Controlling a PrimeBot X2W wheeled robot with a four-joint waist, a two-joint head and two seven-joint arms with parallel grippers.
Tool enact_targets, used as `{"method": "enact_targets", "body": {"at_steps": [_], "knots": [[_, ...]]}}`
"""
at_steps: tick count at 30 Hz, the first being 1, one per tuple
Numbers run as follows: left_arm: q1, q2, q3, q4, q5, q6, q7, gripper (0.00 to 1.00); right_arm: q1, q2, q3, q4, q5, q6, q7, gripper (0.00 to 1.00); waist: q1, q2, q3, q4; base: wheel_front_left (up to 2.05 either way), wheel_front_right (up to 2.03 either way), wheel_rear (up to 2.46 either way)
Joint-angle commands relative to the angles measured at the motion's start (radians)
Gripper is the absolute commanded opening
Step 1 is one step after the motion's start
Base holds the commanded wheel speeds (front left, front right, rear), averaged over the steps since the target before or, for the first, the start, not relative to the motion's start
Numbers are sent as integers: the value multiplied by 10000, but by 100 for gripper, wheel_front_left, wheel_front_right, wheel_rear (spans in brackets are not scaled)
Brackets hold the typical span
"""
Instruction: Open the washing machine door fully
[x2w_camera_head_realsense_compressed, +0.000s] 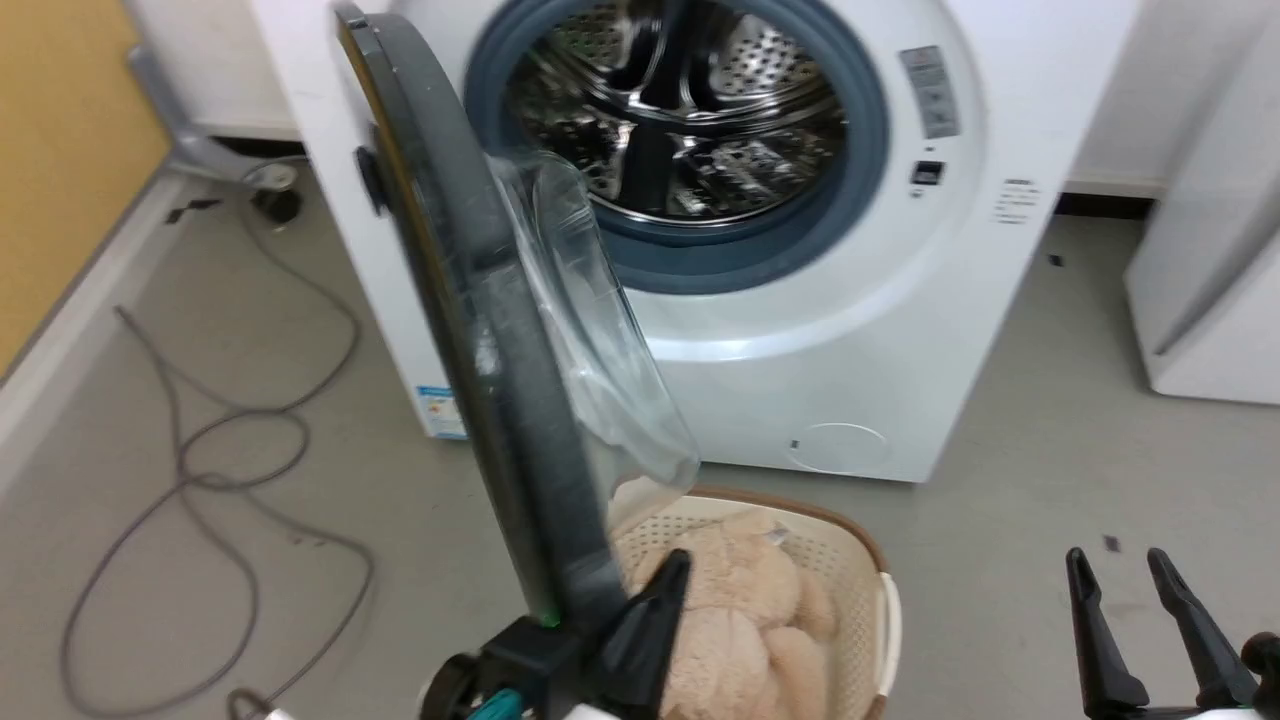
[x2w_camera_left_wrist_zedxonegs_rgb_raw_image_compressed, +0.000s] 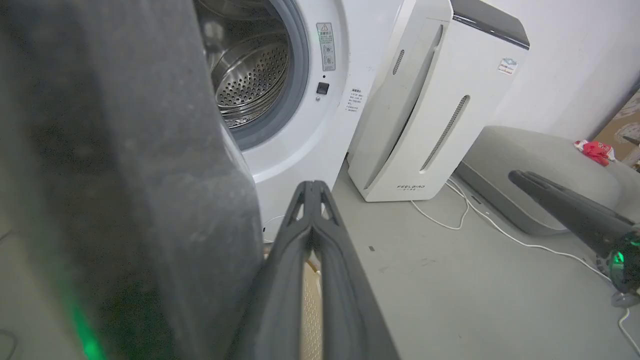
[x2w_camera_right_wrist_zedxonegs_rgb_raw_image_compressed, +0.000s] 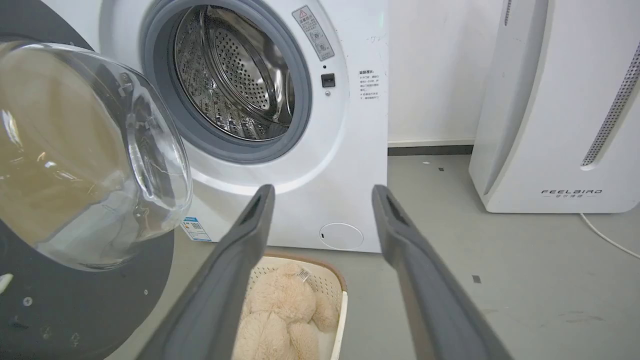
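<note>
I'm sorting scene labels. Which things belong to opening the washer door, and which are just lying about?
Job: large round glossy black washing machine door with clear glass bowl; white front-loading washing machine; left gripper, fingers shut, beside the door's edge.
Lying about: cream perforated laundry basket; beige plush toy; grey floor cable; white tower appliance.

Grey floor (x2w_camera_head_realsense_compressed: 1050, 450); ochre panel (x2w_camera_head_realsense_compressed: 60, 150), perhaps wood

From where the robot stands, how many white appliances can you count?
2. The washing machine straight ahead, its door open, and a tall white unit to its right. Others may lie outside the views.
</note>
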Motion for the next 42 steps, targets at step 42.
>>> {"method": "enact_targets", "body": {"at_steps": [42], "knots": [[549, 2259, 5447, 239, -1366, 1844, -1739, 0, -259, 41, 127, -507, -162, 6, 413, 100, 1, 0, 843, 1901, 0, 0, 0]]}}
